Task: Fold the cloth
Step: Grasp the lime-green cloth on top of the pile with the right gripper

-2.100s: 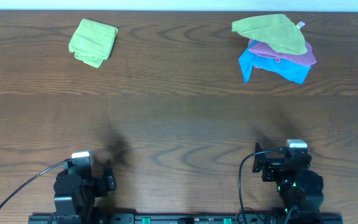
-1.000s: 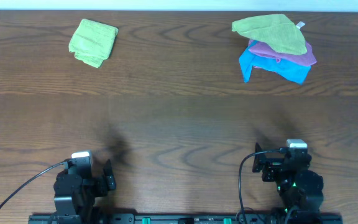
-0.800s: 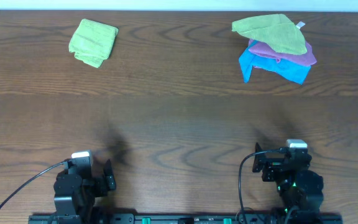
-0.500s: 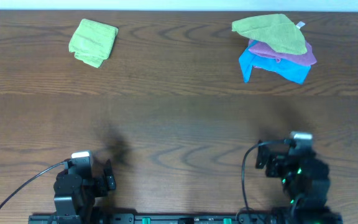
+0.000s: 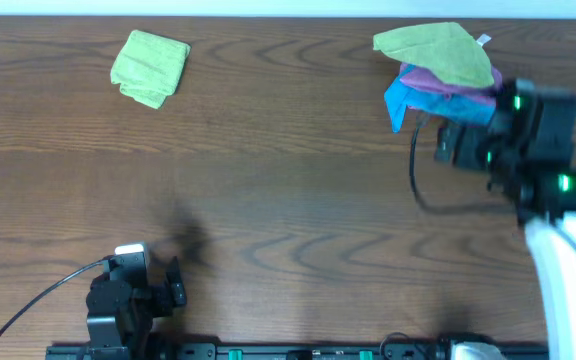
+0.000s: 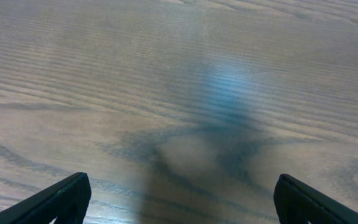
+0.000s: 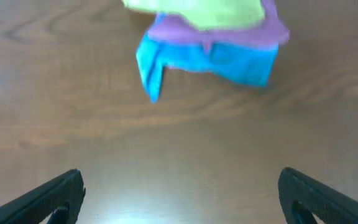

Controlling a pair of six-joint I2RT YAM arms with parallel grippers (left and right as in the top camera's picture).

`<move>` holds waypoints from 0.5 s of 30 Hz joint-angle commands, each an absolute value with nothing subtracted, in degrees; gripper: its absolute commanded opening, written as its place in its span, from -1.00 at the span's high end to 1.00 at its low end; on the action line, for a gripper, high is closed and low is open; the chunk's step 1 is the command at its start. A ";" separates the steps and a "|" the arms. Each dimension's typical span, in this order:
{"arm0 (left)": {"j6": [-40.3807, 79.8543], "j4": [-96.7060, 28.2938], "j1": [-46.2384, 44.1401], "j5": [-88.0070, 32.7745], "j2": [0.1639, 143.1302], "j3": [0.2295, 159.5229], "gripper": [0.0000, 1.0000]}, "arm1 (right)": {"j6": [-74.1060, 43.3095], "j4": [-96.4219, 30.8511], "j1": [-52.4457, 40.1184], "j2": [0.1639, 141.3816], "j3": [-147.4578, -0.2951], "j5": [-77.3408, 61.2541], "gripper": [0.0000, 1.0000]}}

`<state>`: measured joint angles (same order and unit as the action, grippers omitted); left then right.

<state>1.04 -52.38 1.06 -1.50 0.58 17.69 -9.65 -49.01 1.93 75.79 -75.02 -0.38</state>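
From overhead we see the cloth [image 5: 436, 50] at the bench's [image 5: 288, 190] far right, lying on top of a purple cloth [image 5: 423, 78] and a blue cloth [image 5: 400, 100]. The right tool [image 5: 455, 142] hovers just near of that pile. The left tool [image 5: 173, 283] sits near left. In the left wrist view its fingers [image 6: 61, 199] gape wide, empty. The right wrist view shows that tool's fingers [image 7: 48, 199] equally spread, holding nothing.

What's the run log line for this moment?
phase: pre-grasp | right gripper: open, empty | cloth: untouched, atop purple cloth and blue cloth | left gripper: open, over table
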 commanded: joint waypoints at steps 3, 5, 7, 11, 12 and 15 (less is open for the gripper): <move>-0.23 -55.66 1.04 -0.91 0.25 16.86 -0.91 | -10.22 -49.54 3.27 87.05 -85.41 0.12 -0.99; -0.23 -55.66 1.04 -0.91 0.25 16.86 -0.91 | -9.91 -48.73 3.88 91.24 -88.47 0.21 -0.98; -0.23 -55.66 1.04 -0.89 0.25 16.86 -0.91 | -9.39 -46.70 4.34 93.89 -89.84 0.16 -0.98; -0.23 -55.66 1.04 -0.89 0.25 16.86 -0.91 | -7.42 -39.07 4.69 97.78 -90.41 -0.19 -0.98; -0.23 -55.66 1.04 -0.91 0.25 16.86 -0.91 | -7.42 -35.62 4.69 98.91 -90.39 0.16 -0.98; -0.23 -55.66 1.04 -0.91 0.25 16.86 -0.91 | -7.42 -30.22 4.69 100.75 -90.37 1.50 -0.99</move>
<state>1.02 -52.42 1.06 -1.50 0.58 17.72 -8.38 -31.18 4.27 99.83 -89.17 0.05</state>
